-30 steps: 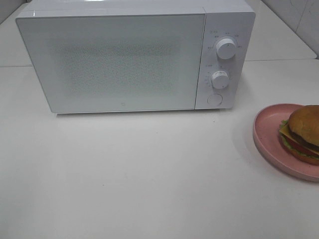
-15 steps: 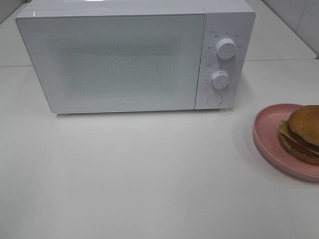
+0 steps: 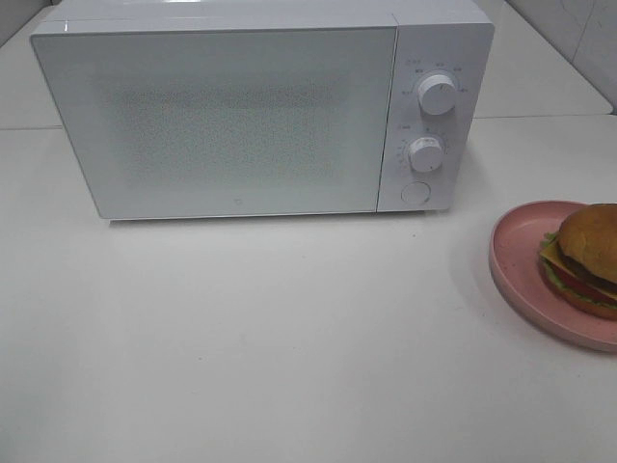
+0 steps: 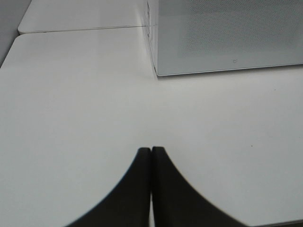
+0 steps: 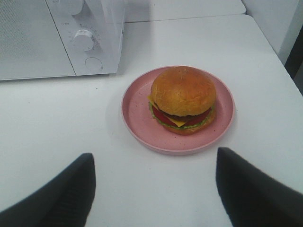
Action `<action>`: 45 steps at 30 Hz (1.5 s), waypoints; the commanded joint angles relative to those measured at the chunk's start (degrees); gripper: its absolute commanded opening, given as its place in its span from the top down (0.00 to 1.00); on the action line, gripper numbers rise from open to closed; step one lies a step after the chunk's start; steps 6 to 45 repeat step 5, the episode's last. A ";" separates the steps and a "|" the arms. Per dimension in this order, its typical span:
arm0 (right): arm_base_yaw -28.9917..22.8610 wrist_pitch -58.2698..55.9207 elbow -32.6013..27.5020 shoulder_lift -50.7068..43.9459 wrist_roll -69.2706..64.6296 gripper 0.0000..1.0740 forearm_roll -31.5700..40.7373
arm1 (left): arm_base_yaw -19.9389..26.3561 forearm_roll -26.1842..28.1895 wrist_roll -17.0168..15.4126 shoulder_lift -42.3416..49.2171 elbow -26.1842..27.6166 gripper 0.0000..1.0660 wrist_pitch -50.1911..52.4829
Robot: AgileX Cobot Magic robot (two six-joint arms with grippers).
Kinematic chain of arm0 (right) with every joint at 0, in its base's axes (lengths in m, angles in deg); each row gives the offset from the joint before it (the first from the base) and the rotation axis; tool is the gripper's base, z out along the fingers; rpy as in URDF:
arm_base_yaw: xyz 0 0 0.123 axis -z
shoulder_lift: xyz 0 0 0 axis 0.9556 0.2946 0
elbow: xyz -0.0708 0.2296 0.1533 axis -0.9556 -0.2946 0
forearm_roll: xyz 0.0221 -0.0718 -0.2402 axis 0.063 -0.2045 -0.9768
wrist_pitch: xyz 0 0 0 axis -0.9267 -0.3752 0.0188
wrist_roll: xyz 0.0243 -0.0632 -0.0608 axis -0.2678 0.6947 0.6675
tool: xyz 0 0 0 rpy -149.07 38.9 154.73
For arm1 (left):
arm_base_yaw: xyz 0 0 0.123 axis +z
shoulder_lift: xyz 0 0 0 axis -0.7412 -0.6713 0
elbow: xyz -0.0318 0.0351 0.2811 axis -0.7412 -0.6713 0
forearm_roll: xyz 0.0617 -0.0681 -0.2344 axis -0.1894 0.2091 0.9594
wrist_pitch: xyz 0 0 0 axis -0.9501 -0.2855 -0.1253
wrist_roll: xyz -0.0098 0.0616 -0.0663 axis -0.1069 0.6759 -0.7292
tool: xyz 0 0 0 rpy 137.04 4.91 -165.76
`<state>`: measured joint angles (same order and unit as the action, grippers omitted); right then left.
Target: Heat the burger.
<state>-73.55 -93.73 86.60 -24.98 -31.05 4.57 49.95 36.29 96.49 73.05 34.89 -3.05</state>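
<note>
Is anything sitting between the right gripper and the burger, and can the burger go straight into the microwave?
Nothing visible lies between the open right gripper and the burger on its pink plate; only bare table. The microwave door is closed, so it blocks the way inside.

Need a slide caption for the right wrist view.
Open right claw faces the burger on its pink plate, beside the closed microwave.

The burger (image 3: 590, 258) sits on a plate (image 3: 516, 253), right of and before the microwave (image 3: 251, 106).
</note>
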 commanded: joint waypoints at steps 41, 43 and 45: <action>0.00 0.57 -0.17 -1.43 0.00 0.37 -0.06 | -0.29 0.23 0.17 1.43 -0.17 1.00 0.69; 0.00 0.57 -0.17 -1.43 0.00 0.37 -0.06 | -0.29 0.23 0.17 1.43 -0.17 1.00 0.69; 0.00 0.57 -0.17 -1.43 0.00 0.37 -0.06 | -0.29 0.23 0.17 1.43 -0.17 1.00 0.69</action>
